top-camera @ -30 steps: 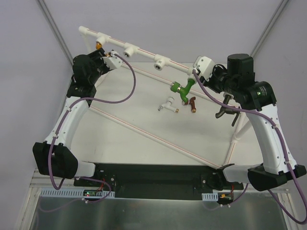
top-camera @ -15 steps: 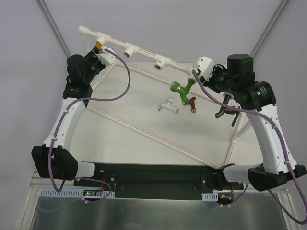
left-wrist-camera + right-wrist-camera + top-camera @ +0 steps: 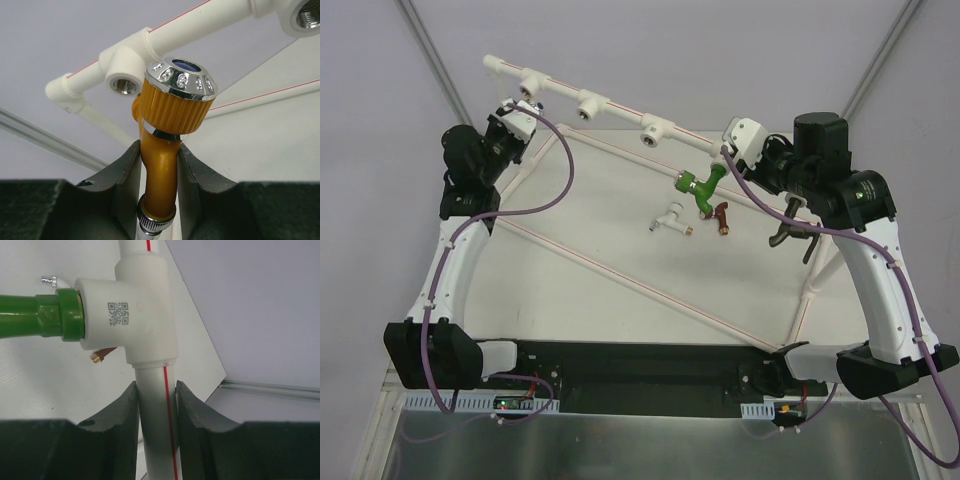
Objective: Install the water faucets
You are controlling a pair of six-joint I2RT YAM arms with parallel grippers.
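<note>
In the left wrist view my left gripper [image 3: 160, 172] is shut on the neck of the orange-gold faucet [image 3: 167, 107]. Its chrome-capped knob stands just in front of an empty tee socket [image 3: 124, 85] of the white pipe frame [image 3: 200, 27]. From above, the left gripper [image 3: 527, 105] sits below the rail's leftmost tee [image 3: 530, 80]. My right gripper [image 3: 156, 410] is shut on the white pipe [image 3: 150, 405] just under a tee [image 3: 135, 310] that carries the green faucet [image 3: 37, 315]. The green faucet [image 3: 700, 185], a white faucet [image 3: 670, 217] and a dark red faucet [image 3: 722, 213] show from above.
Two more open tee sockets [image 3: 588, 105] [image 3: 653, 128] sit along the rail. Thin red-striped pipes [image 3: 620, 280] cross the white table diagonally. A grey faucet [image 3: 786, 236] lies partly under the right arm. The right gripper [image 3: 728, 152] holds the rail's right part.
The left wrist has swung left along the rail toward the end tee, and its jaws have closed onto the orange-gold faucet. The right arm has stayed still.
</note>
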